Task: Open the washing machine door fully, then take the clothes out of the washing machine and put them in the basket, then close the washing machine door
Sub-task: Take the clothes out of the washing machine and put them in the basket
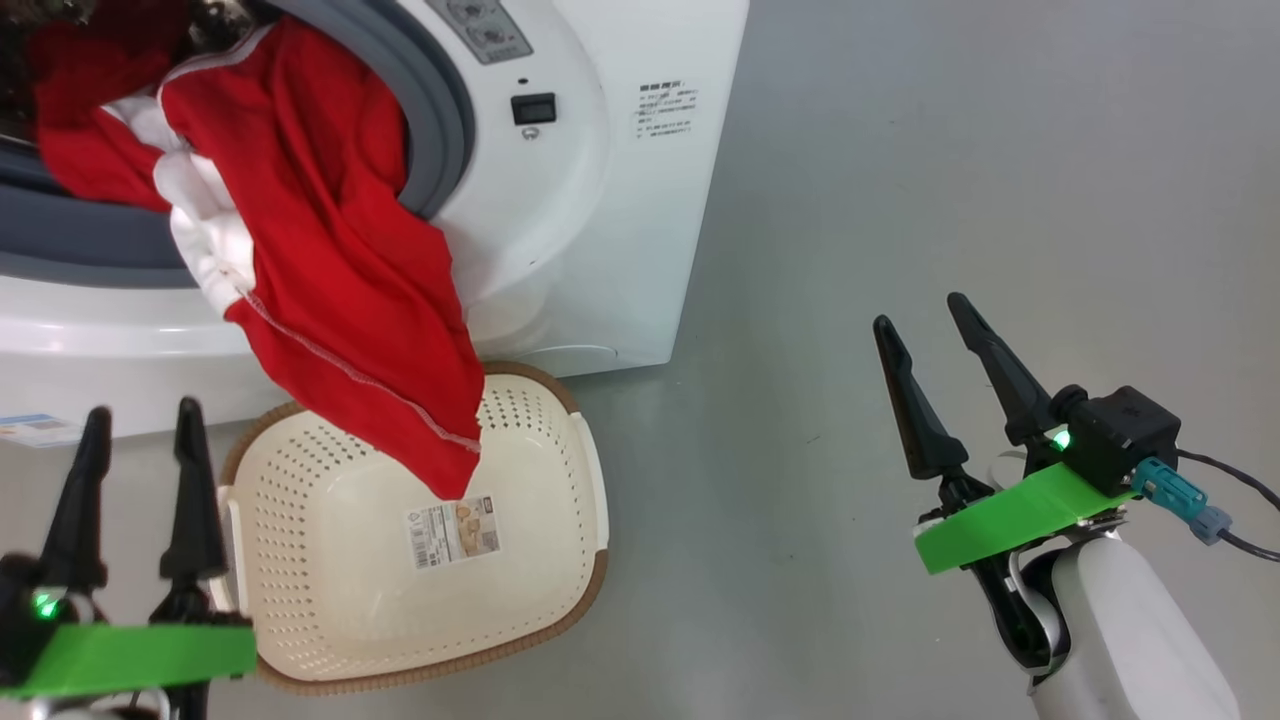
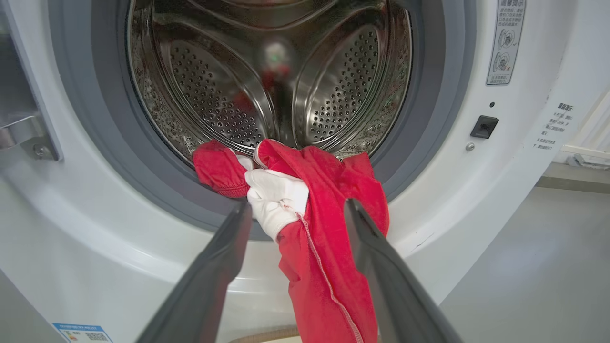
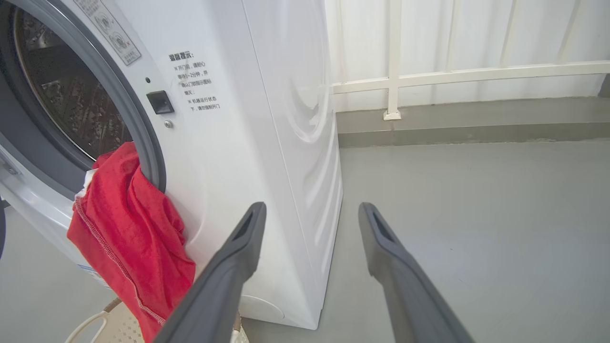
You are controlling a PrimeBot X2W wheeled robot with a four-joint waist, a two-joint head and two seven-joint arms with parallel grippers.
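Observation:
The washing machine stands at the upper left with its drum exposed; the washing machine door is out of view. Red clothes with white panels spill over the grey rubber ring and hang down the front, their tip over the cream basket on the floor below. My left gripper is open and empty, low beside the basket's left side and short of the clothes. Off to the right of the machine, my right gripper is open over bare floor, holding nothing. The clothes show left of its fingers.
Grey floor stretches right of the machine. A white railing and a low kerb close off the far side. A metal hinge bracket sits on the machine's left front. A cable trails from my right wrist.

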